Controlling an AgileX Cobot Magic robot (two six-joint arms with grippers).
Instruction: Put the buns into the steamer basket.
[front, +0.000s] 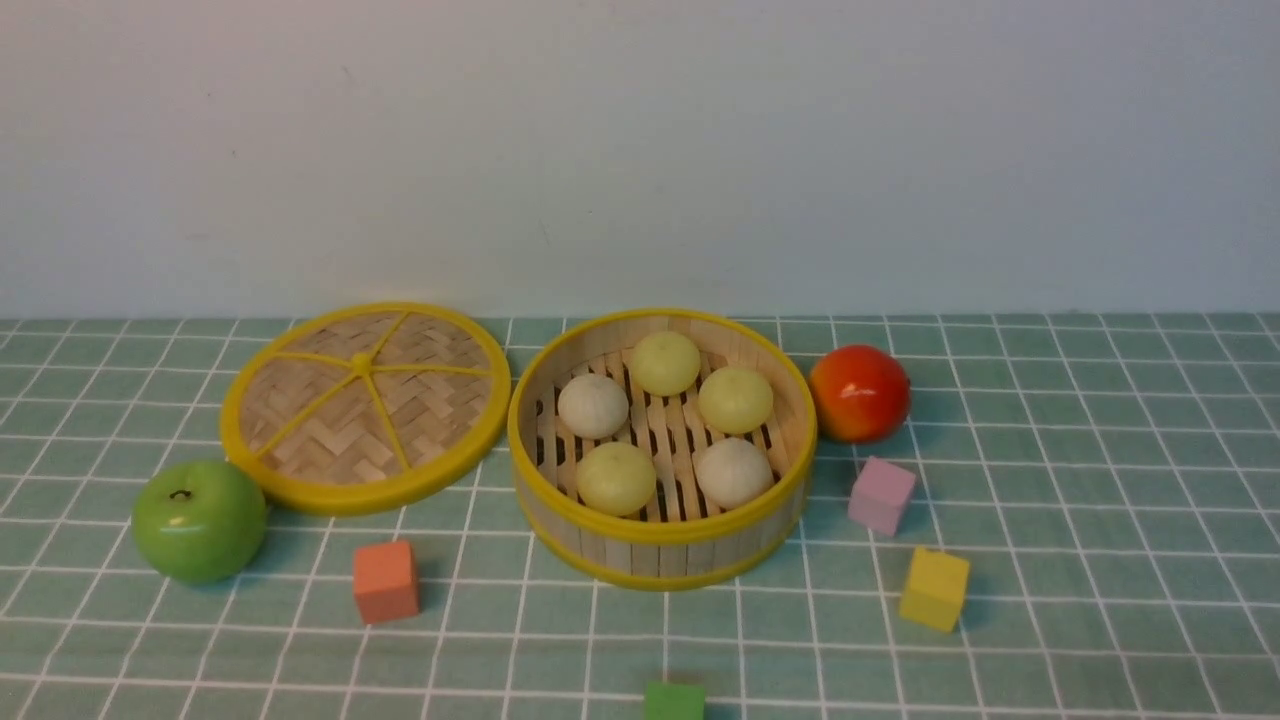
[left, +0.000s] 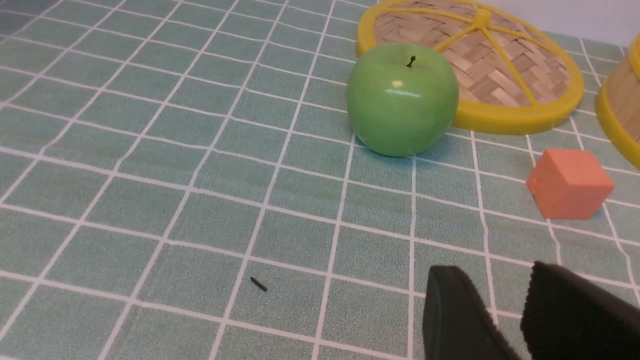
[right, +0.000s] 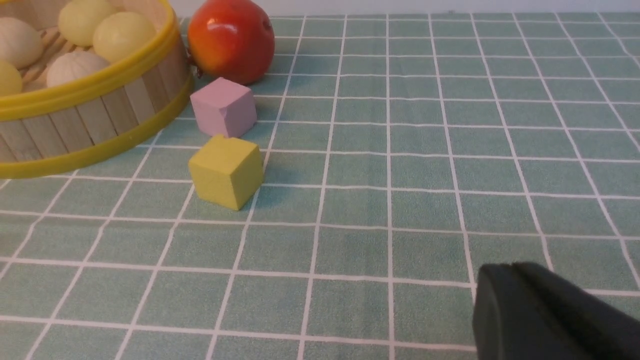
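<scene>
The steamer basket (front: 640, 555) stands at the middle of the table. All five buns lie inside it: three pale yellow-green ones (front: 665, 362), (front: 735, 399), (front: 615, 478) and two off-white ones (front: 593, 405), (front: 733, 472). The basket (right: 100, 117) and its buns (right: 122, 35) also show in the right wrist view. Neither gripper shows in the front view. My left gripper (left: 497, 272) is open and empty, low over bare cloth, short of the orange cube. My right gripper (right: 512, 270) is shut and empty, well apart from the basket.
A flat woven lid (front: 365, 405) lies left of the basket. A green apple (front: 198, 520) is front left, a red apple (front: 858, 393) right of the basket. Around it lie an orange cube (front: 385, 582), a pink cube (front: 881, 495), a yellow cube (front: 934, 588) and a green cube (front: 673, 700).
</scene>
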